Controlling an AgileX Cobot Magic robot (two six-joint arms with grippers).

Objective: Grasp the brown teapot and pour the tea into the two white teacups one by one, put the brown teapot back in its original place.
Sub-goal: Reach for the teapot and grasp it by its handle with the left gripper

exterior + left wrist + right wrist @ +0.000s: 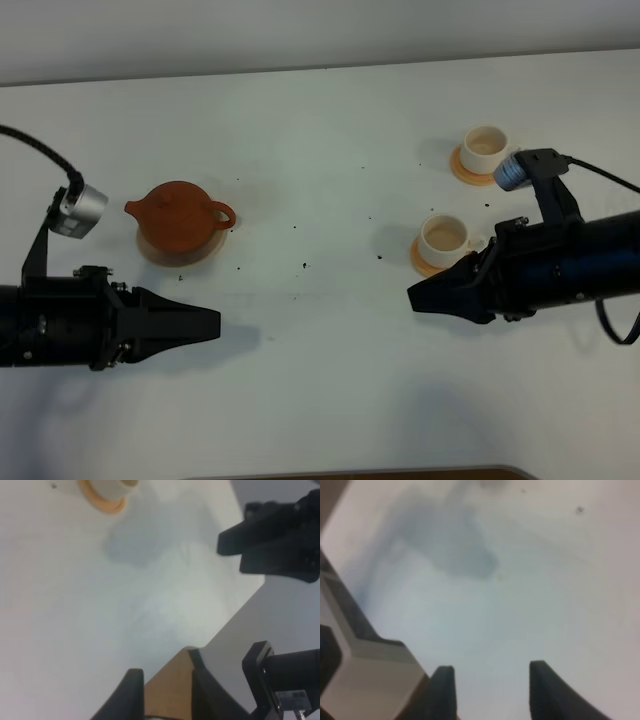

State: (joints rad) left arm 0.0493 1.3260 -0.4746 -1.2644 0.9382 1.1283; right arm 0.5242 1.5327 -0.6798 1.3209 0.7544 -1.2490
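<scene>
The brown teapot (pixel 180 214) rests on its pale saucer (pixel 160 254) at the left, spout pointing left and handle to the right. My left gripper (pixel 212 325) hovers nearer the front than the teapot and apart from it. In the left wrist view its fingers (pixel 132 692) stand apart with nothing between them. Two white teacups (pixel 485 143) (pixel 443 234) sit on orange coasters at the right. My right gripper (pixel 415 297) lies just in front of the nearer cup, open and empty (pixel 492 690). One cup on its coaster (pixel 103 502) also shows in the left wrist view.
Small dark specks (pixel 303 265) dot the white table between the teapot and the cups. The table's front edge (pixel 380 472) runs well below both arms. The right arm (pixel 280 540) shows in the left wrist view beyond the table's corner.
</scene>
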